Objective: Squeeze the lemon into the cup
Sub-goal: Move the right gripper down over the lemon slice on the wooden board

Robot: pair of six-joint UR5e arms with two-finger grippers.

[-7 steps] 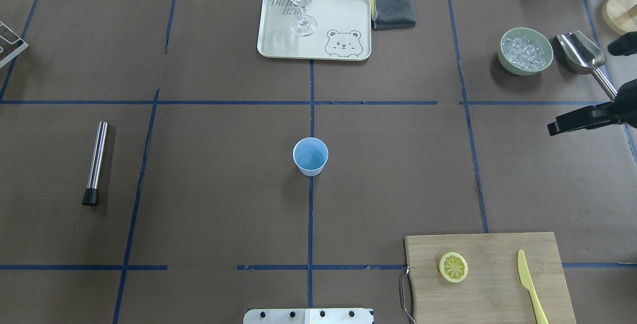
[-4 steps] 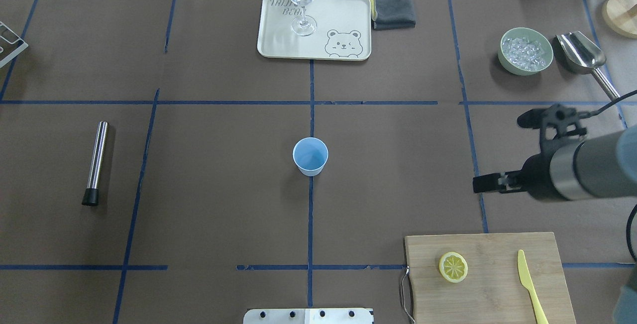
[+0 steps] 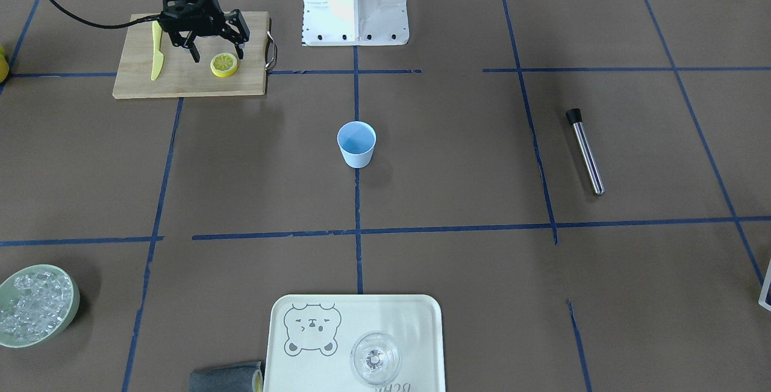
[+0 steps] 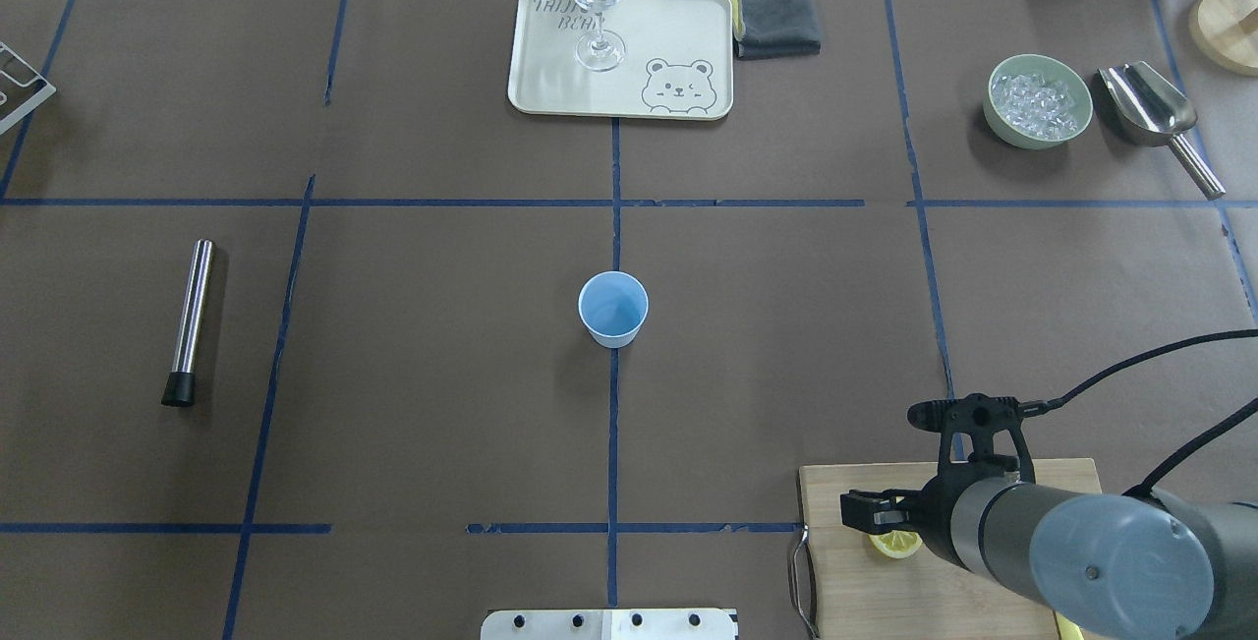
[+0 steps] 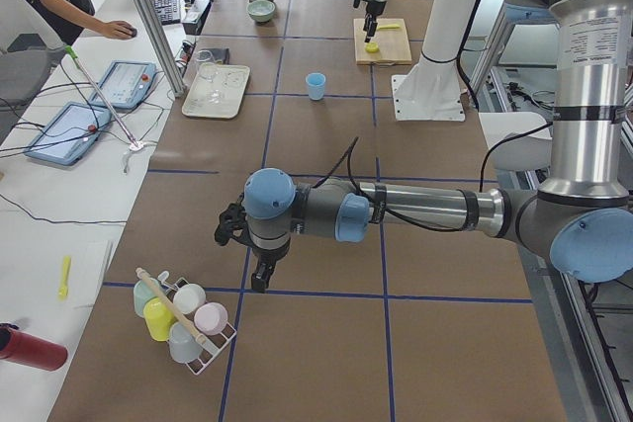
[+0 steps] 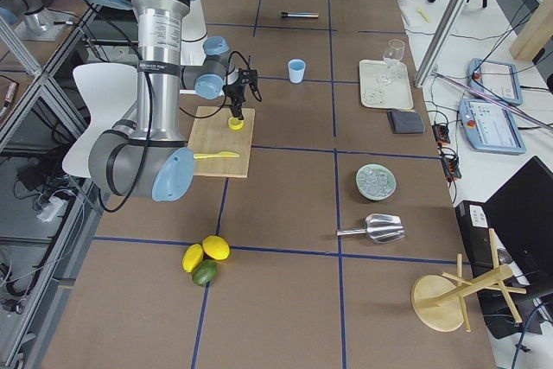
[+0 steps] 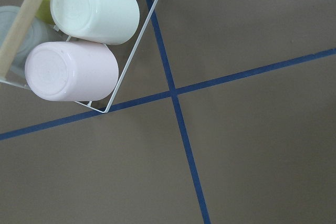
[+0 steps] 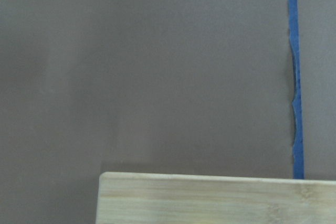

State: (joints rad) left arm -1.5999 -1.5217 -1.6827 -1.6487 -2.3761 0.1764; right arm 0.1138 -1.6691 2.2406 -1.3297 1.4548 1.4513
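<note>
The lemon point(image 3: 224, 65) half lies cut face up on the wooden cutting board point(image 3: 187, 84). In the overhead view the lemon point(image 4: 896, 545) is partly hidden under the right arm. My right gripper point(image 3: 218, 58) is open and points down just above the lemon, its fingers to either side; it also shows in the overhead view point(image 4: 878, 514). The light blue cup point(image 4: 613, 309) stands upright at the table's middle, well away from the board. My left gripper point(image 5: 259, 279) shows only in the exterior left view, beside a wire rack; I cannot tell whether it is open or shut.
A yellow plastic knife point(image 3: 156, 52) lies on the board next to the lemon. A tray point(image 4: 550, 80) with a clear glass point(image 4: 597, 1), a grey cloth point(image 4: 778, 16), a bowl of ice point(image 4: 1039, 99), a metal scoop point(image 4: 1150, 109) and a steel tube point(image 4: 189, 320) lie around. A wire rack of cups point(image 7: 79, 45) stands by the left gripper.
My right arm has swung in from the table's right edge toward the near side and now hangs over the lemon on the board. Nothing else has moved.
</note>
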